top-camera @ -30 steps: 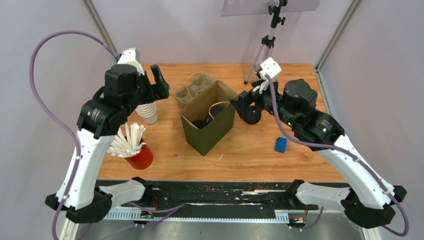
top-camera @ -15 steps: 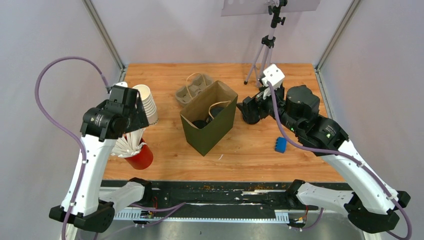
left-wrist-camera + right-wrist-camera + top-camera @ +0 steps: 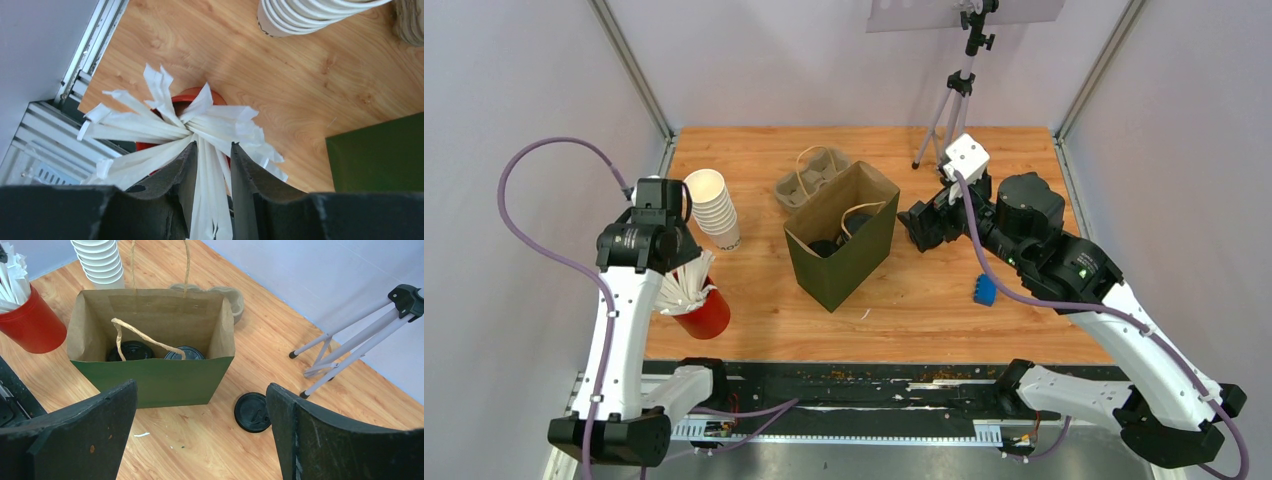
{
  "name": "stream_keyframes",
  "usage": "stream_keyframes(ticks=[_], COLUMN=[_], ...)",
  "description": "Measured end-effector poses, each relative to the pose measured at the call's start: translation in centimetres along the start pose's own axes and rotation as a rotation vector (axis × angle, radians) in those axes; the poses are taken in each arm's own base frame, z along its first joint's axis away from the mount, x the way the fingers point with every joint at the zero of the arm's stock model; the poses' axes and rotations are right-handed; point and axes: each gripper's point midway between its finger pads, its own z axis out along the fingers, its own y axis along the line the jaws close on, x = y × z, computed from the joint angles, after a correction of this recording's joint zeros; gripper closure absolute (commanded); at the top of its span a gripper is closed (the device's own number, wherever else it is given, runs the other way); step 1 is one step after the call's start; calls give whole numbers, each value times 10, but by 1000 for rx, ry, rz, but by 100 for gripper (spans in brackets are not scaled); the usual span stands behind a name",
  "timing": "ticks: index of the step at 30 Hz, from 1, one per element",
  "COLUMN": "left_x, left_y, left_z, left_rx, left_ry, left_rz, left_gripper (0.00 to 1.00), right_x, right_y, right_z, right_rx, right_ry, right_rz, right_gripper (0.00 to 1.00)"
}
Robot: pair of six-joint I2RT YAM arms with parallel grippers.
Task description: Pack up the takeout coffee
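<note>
Both takeout coffee cups (image 3: 131, 350) sit lidded inside the green bag (image 3: 150, 380) on the desk (image 3: 240, 455); right gripper (image 3: 201, 385) jaws wide, facing the bag; left gripper (image 3: 213, 150) jaws narrow around white sticks (image 3: 150, 125) in the red cup (image 3: 187, 95).

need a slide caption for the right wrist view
Open right claw facing the green paper bag, two black-lidded cups inside, a loose black lid beside it.
</note>
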Motion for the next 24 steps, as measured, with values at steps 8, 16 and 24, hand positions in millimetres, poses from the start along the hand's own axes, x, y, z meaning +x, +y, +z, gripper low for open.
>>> stream_keyframes(ticks=[8, 16, 24], left_x=[-18, -21, -42], left_y=[-2, -1, -3], left_z=[15, 19, 4], left_rx=[-17, -33, -13], left_ry=[-47, -49, -111], left_rz=[7, 37, 41], left_gripper=[63, 57, 61], right_x=[-4, -7, -7], right_y=[0, -2, -2], right_z=[0, -3, -1], right_rx=[-3, 2, -1], right_ry=[-18, -27, -30], right_rz=[-20, -32, -40], right_gripper=[0, 0, 0])
